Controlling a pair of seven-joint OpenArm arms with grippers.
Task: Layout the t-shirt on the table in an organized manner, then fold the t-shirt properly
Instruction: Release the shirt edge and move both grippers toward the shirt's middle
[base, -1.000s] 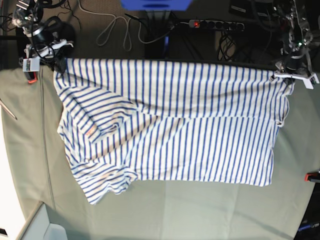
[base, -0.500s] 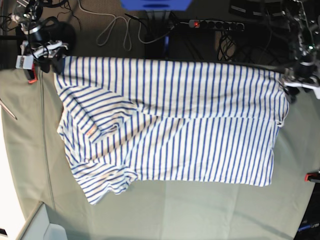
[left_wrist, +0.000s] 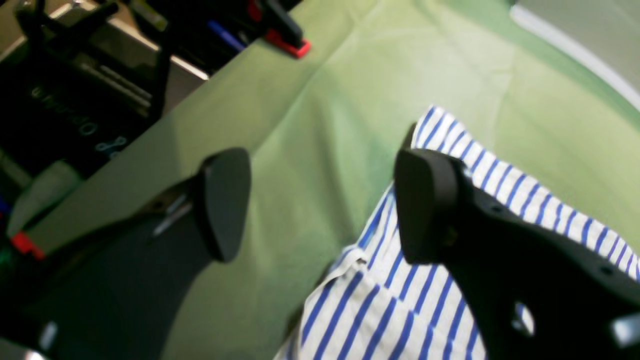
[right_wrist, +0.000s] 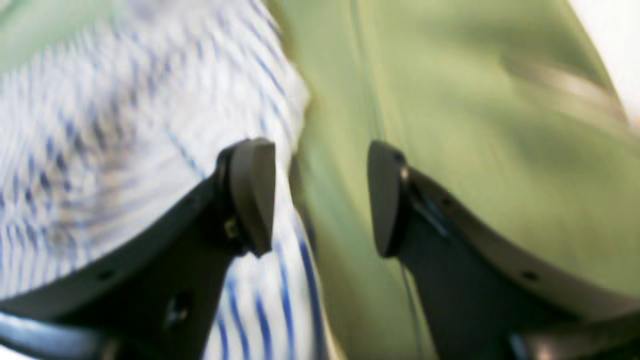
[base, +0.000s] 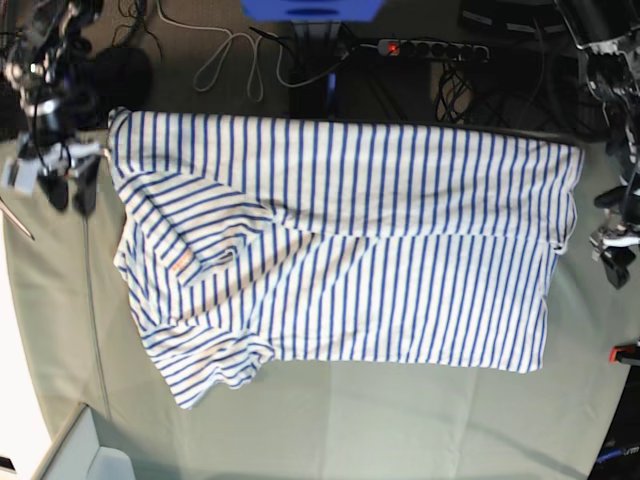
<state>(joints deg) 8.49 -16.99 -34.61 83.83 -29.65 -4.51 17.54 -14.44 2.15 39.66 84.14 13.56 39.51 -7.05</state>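
From my remote seat I see the t-shirt lying spread across the worktop, its long edge running along the far side and its body reaching toward the middle of the green cloth. The end on the base view's left is bunched, with a sleeve folded over in wrinkles, while the other end lies flatter. My left gripper has its jaws spread wide with nothing between them; in the left wrist view one finger hangs over the striped fabric and the other over bare green cloth, just beside the shirt's hemmed edge. My right gripper is likewise spread and empty; its wrist picture is blurred, but I make out one finger over the stripes and the other over the worktop, straddling the shirt's border. In the base view both grippers sit just off the shirt's two far corners. A red clamp grips the worktop's edge.
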